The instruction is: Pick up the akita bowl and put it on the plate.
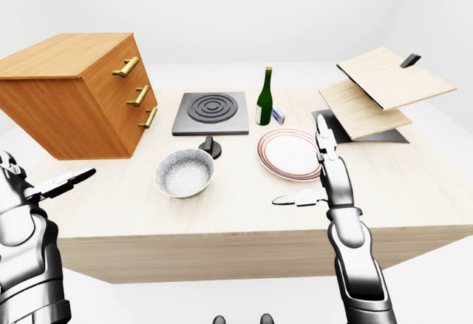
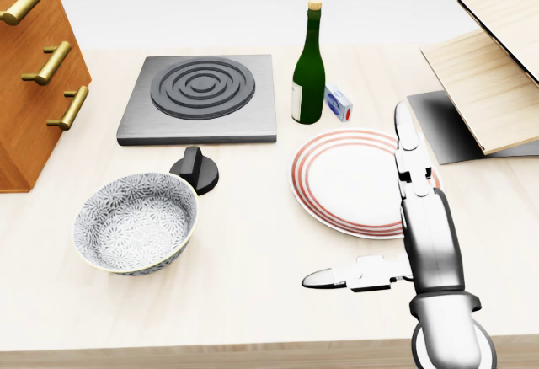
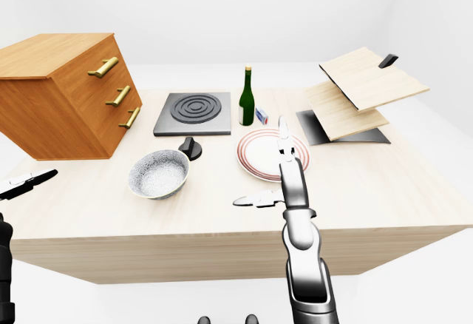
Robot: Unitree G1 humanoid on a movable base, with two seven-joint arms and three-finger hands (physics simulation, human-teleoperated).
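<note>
A grey-and-white floral ceramic bowl (image 2: 135,223) sits upright on the pale wooden counter (image 2: 253,302), at the lower left of the head view and well apart from the white round plate with red rings (image 2: 345,179) to its right. The robot's right hand (image 2: 425,234) hovers over the plate's right edge, open, with fingers (image 2: 406,146) pointing straight up the view and the thumb stretched leftward, holding nothing. In the left-eye view the left hand (image 1: 37,189) hangs off the counter's left edge, fingers spread and empty. A black knob (image 2: 195,171) stands just beside the bowl's upper right rim. Above it lie a dark grey square hotplate (image 2: 202,95) and a green glass bottle (image 2: 308,70), with a wooden drawer cabinet (image 1: 81,95) at far left.
</note>
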